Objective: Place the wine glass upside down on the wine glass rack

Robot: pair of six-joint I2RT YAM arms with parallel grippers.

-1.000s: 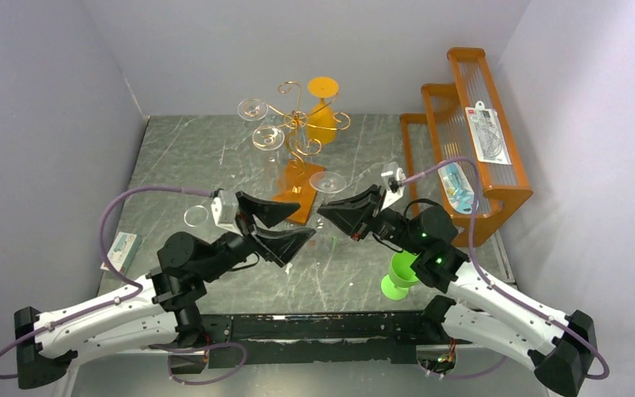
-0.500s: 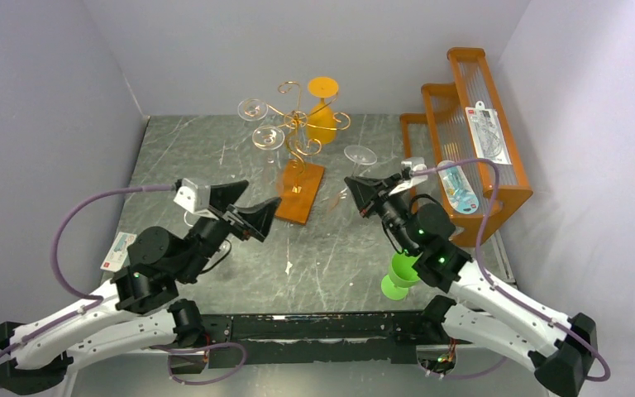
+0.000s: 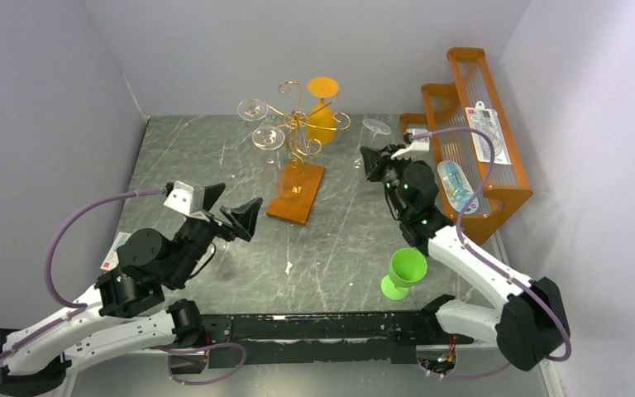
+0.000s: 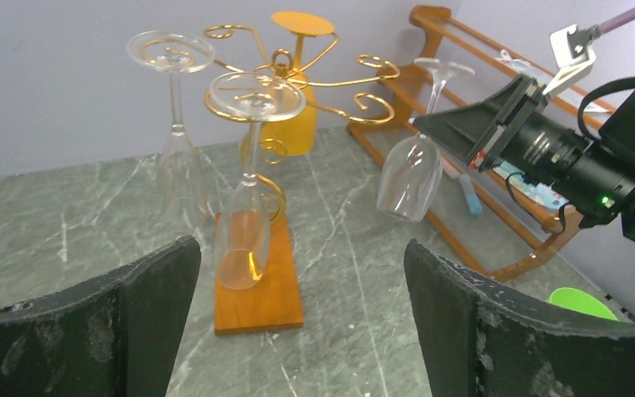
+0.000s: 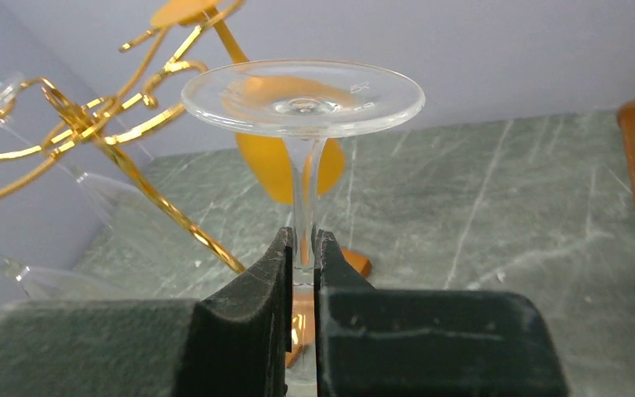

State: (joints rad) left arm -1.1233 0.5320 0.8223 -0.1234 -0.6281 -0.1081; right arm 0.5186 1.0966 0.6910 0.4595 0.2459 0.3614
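Note:
My right gripper (image 3: pixel 371 162) is shut on the stem of a clear wine glass (image 3: pixel 374 126). It holds the glass upside down, foot up, in the air to the right of the wine glass rack (image 3: pixel 298 136). In the right wrist view the fingers (image 5: pixel 248 306) pinch the stem under the round foot (image 5: pixel 302 98). The rack is a gold wire tree on an orange-brown base (image 3: pixel 297 194). Two clear glasses (image 4: pixel 252 190) and an orange glass (image 4: pixel 296 132) hang on it. My left gripper (image 3: pixel 233 208) is open and empty, near and left of the base. The left wrist view shows the held glass (image 4: pixel 412 174) apart from the rack's curled arm (image 4: pixel 372 103).
An orange stepped wooden shelf (image 3: pixel 473 145) with packaged items stands at the back right, close behind my right gripper. A green cup (image 3: pixel 403 273) stands near the right arm's base. A small packet (image 3: pixel 119 248) lies at the left edge.
My right gripper has carried the glass from the table's middle back and to the right, beside the rack. My left arm has pulled back to the left, away from the rack's base.

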